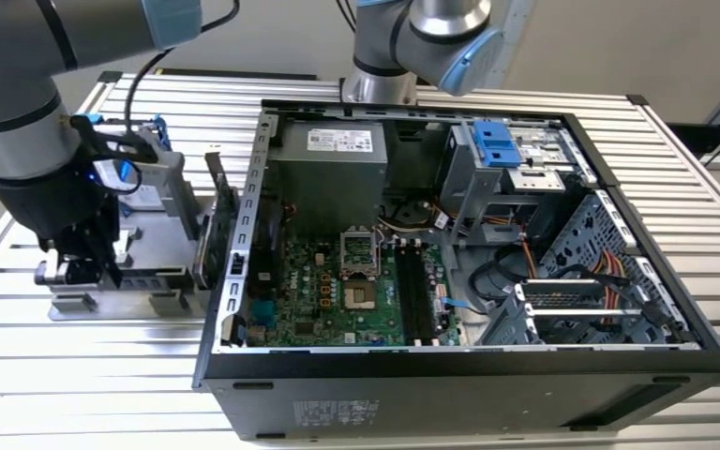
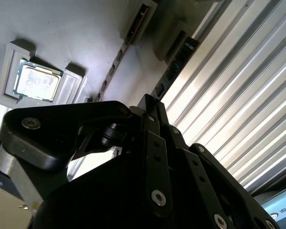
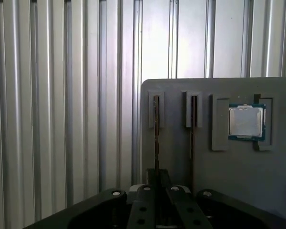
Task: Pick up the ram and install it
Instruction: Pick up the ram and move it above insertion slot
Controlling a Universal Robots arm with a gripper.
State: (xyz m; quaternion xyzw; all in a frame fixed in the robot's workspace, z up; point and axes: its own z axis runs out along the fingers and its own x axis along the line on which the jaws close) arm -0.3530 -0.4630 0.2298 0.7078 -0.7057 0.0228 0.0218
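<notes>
The ram (image 3: 156,133) is a thin stick standing on edge in a slot of the grey holder (image 3: 181,157), which sits on the table to the exterior view's left of the open computer case (image 1: 460,375). In both wrist views my gripper (image 3: 157,172) (image 2: 150,102) has its black fingers pressed together on the near end of that stick (image 2: 174,67). The exterior view has my gripper (image 1: 75,277) lowered onto the holder (image 1: 147,300). The motherboard's black slots (image 1: 416,291) lie inside the case.
A second thin stick (image 3: 193,124) stands in the neighbouring slot. A processor chip (image 3: 246,121) rests in a pocket of the holder. My arm's base (image 1: 423,37) rises behind the case. A part with blue handles (image 1: 128,173) stands on the holder behind my gripper. The table (image 1: 660,169) is ribbed metal.
</notes>
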